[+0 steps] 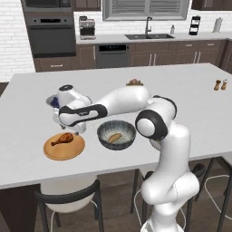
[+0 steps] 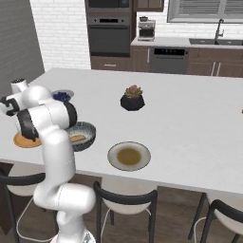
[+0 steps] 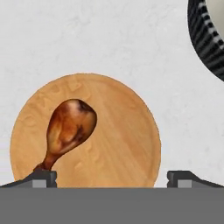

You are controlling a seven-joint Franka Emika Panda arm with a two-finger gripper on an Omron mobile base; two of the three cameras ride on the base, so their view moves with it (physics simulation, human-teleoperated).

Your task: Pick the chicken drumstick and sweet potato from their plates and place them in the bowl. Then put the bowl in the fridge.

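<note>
Presently, on the white marbled island counter (image 1: 190, 113), near its front edge:

Chicken drumstick (image 3: 70, 129): glossy reddish-brown, bulbous at one end, tapering to a thin bone end. It lies on the orange wood-grain plate (image 3: 127, 140), a flat round disc, toward that plate's left half in the hand view. In the left base view the drumstick (image 1: 62, 139) rests on the same plate (image 1: 68, 152) close to the counter's front edge.

Bowl (image 1: 117, 134): deep, round, dark grey-blue speckled outside, pale inside, standing just beside the wooden plate, apart from it. Its ribbed dark wall (image 3: 205, 35) shows at the hand view's upper right corner.

Sweet potato (image 1: 115, 137): tan oblong lump, lying inside the bowl.

Grey plate (image 2: 129, 156): flat, round, brownish centre, near the front edge, further along from the bowl.

Small pale bowl of blue berries (image 2: 61, 96): behind the arm. Dark pot with a reddish succulent (image 2: 132, 98): mid-counter. Two small shakers (image 1: 220, 84): far right edge in the left base view.

Room: white brick wall, dark wall oven (image 1: 51, 34), dark wood cabinets, sink with faucet (image 1: 148, 28), window, coffee machine (image 1: 87, 27). Black stools (image 1: 68, 199) stand under the front edge.

Arm: white, bent low and reaching leftward over the counter. Gripper (image 3: 112, 179): above the wooden plate, pointing down, fingers spread wide, holding nothing; one fingertip (image 3: 43, 178) sits by the drumstick's bone end.
</note>
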